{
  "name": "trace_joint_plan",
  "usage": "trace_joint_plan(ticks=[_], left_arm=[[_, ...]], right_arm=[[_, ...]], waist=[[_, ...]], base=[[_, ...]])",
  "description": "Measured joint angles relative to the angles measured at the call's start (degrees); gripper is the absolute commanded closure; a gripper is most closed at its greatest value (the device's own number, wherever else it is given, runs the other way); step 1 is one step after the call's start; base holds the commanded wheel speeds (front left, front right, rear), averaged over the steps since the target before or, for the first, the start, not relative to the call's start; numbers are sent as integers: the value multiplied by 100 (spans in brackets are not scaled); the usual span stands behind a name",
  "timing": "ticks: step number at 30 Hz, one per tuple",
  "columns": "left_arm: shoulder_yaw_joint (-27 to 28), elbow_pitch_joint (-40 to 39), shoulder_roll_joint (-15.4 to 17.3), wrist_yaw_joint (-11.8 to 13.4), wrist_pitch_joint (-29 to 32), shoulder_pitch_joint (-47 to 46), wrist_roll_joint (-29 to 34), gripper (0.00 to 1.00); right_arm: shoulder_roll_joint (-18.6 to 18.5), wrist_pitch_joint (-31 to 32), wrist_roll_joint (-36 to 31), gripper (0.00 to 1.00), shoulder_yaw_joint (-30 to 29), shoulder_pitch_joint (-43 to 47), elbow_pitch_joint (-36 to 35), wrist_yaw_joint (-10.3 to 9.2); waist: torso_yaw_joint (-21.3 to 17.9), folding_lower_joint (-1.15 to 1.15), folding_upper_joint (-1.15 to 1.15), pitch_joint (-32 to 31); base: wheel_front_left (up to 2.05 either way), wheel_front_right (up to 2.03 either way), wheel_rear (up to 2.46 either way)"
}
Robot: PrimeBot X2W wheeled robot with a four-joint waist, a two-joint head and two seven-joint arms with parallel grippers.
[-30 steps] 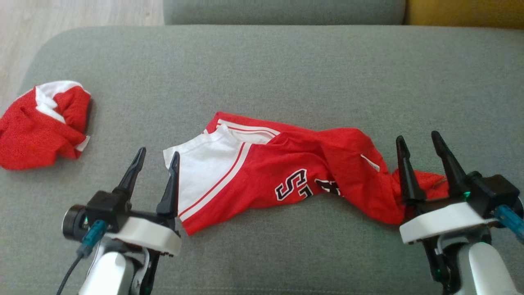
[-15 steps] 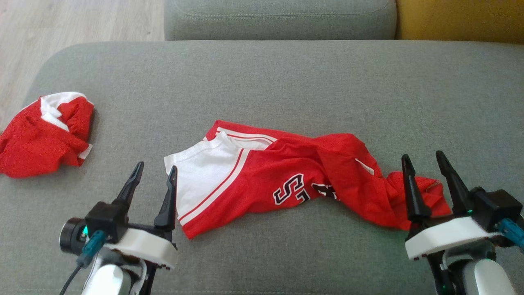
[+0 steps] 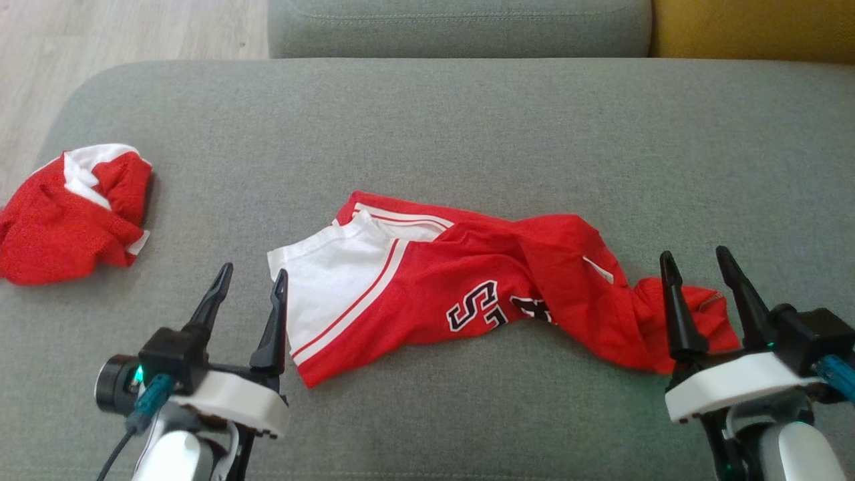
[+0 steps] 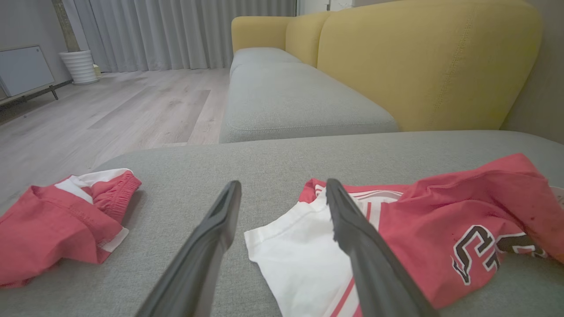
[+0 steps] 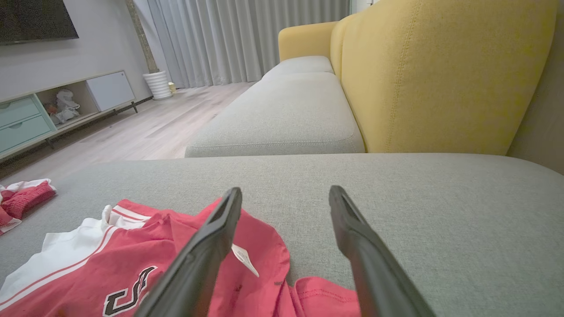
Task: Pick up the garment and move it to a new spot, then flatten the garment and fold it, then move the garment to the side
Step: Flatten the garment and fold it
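Observation:
A red jersey with a white sleeve and black lettering, the garment [image 3: 467, 287], lies crumpled and stretched sideways on the grey cushion [image 3: 467, 133]. My left gripper [image 3: 254, 269] is open just left of the white sleeve's edge, holding nothing. My right gripper [image 3: 693, 253] is open over the garment's bunched right end, and I cannot tell whether it touches the cloth. In the left wrist view the garment [image 4: 418, 229] lies to the right of the open left gripper [image 4: 283, 184]. In the right wrist view the garment [image 5: 145, 255] spreads under and left of the open right gripper [image 5: 286, 190].
A second bunched red and white cloth [image 3: 67, 214] sits near the cushion's left edge, also seen as the red cloth [image 4: 53, 224]. Wood floor [image 3: 100, 33] lies beyond that edge. Another grey seat [image 3: 461, 27] and a yellow backrest [image 3: 755, 20] stand at the far side.
The whole head view has shifted, so the camera moved. Both grippers have drawn back slightly towards me relative to the garment. The garment lies as before.

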Motion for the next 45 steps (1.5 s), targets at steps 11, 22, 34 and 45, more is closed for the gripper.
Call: trace_joint_plan(ticks=[11,22,34,45], left_arm=[[-9,1372,-174,-402,642,-1165,-572,0],[233,3435,-288,-811,913,-2023,-1217,0],[54,4077,-394,-1049,448,-2498,-1263,100],[-204,4294,-567,-1126,167,-2766,-1250,100]], right_arm=[[1,98,15,0,-25,-230,-34,0],[1,148,98,0,55,-439,124,0],[-27,705,44,0,-63,-1037,654,0],[-632,2343,294,0,861,-1865,1834,0]], waist=[[-28,0,0,480],[-327,0,0,880],[-284,0,0,975],[25,0,0,1118]], base=[[0,0,0],[0,0,0],[0,0,0],[0,0,0]])
